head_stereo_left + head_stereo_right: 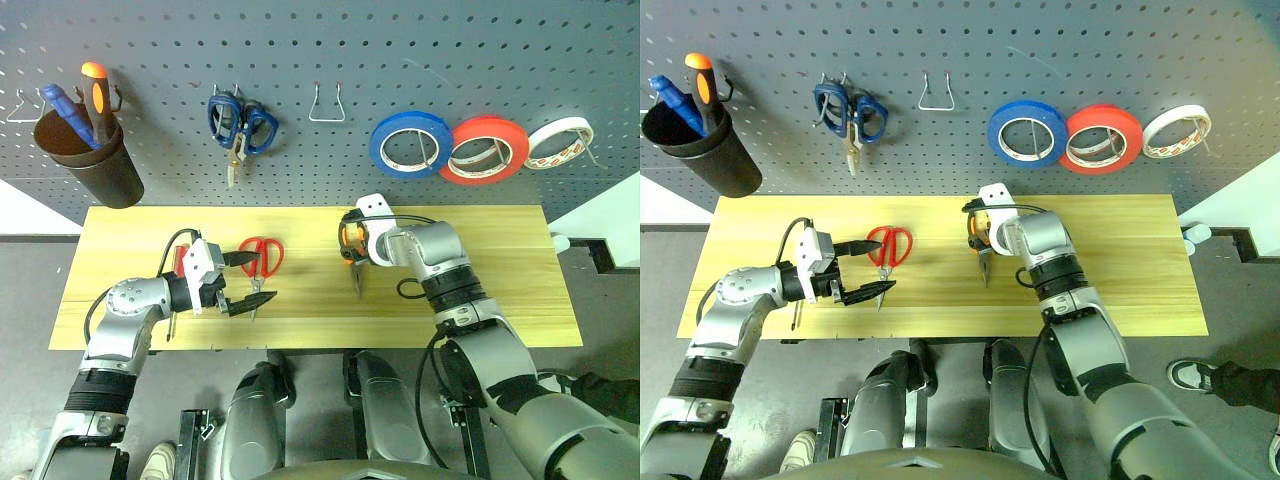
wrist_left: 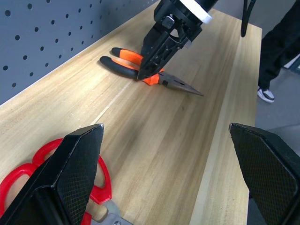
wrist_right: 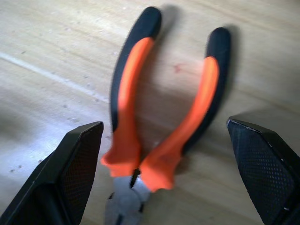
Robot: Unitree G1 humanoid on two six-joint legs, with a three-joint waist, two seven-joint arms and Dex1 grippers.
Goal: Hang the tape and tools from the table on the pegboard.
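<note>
My left gripper (image 1: 247,282) hovers low over the near part of the table (image 1: 500,300), its two black fingers spread wide with nothing between them. Just under and beside them lie the red-handled scissors (image 1: 262,257), flat on the wood, handles toward the pegboard and blades pointing to the near edge. The slim screwdriver with the red handle (image 1: 178,262) lies by my left wrist, mostly hidden behind it.

Further along the table toward the middle, my right gripper (image 2: 146,70) tilts steeply down over the pliers (image 3: 161,117). Its fingers stand wide apart on either side of the orange-and-black handles near the joint; I cannot tell whether a fingertip touches them. The pliers lie flat on the wood, handles splayed toward the pegboard, nose pointing to the near edge.

Beyond the table rises the pegboard (image 1: 400,50). The blue tape (image 1: 411,143) hangs there already, with a red roll (image 1: 484,150) overlapping its edge and a white roll (image 1: 560,142) next along. An empty wire hook (image 1: 326,106) sits in the middle, blue scissors (image 1: 240,125) hang beside it, and at the far left a dark cup (image 1: 88,160) holds a blue and an orange screwdriver.
</note>
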